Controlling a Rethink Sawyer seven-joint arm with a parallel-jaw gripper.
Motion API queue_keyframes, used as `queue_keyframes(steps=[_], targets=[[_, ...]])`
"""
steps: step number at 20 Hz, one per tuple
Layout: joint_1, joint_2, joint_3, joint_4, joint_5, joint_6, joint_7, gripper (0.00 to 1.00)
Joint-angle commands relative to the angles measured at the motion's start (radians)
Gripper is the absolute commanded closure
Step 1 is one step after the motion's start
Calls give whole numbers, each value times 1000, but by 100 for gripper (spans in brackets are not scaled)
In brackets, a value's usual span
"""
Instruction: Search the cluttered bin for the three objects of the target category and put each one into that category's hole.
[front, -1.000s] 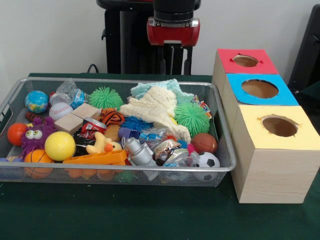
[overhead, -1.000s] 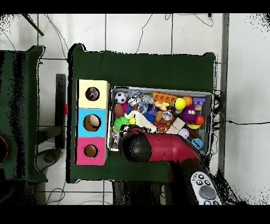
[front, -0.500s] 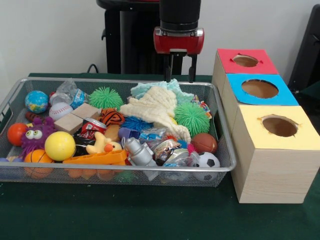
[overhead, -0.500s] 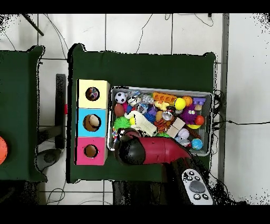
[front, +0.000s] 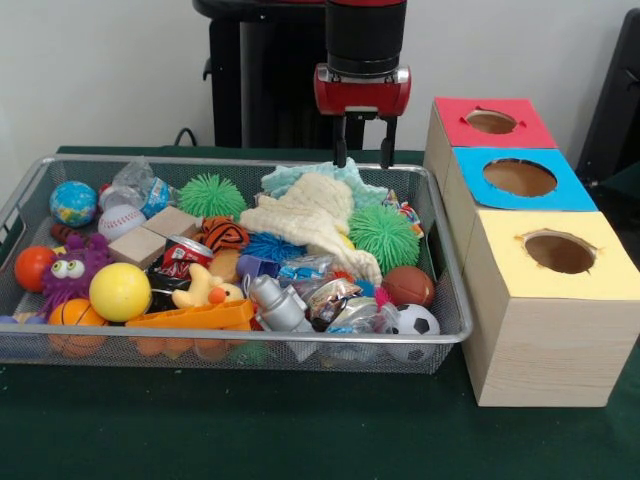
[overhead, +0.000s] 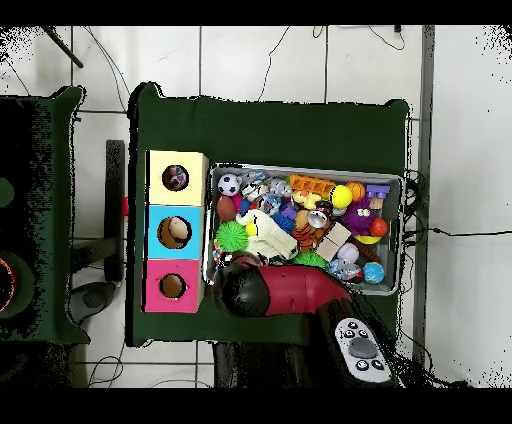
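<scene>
A: The end effector (front: 361, 153) hangs over the far edge of the wire bin (front: 445, 300), its two fingers apart and nothing between them. Its tips sit just above the pale blue cloth (front: 300, 177) and the cream knitted cloth (front: 312, 218).

B: Which category is wanted?

A: I cannot tell from here. Balls look likely: a brown American football and a soccer ball (front: 413, 324) lie near the bin's right wall, and a yellow ball (front: 120, 291) sits at the other end.

B: So how should it go in?

A: My advice: come straight down on one exposed ball, clear of the cloths and the green spiky ball (front: 383, 236), so the fingers close on nothing loose. Then carry it over the bin wall to the boxes, to the red box (front: 455, 125), blue box (front: 470, 190) or yellow box (front: 620, 265).
</scene>
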Motion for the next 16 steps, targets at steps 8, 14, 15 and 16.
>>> queue_keyframes(steps=[8,14,15,16], targets=[[44,81,-9,-23,12,-101,153,0],[48,77,-8,-29,21,-94,149,0],[50,85,-8,-37,21,-96,149,0],[52,100,-10,-51,19,-103,147,0]])
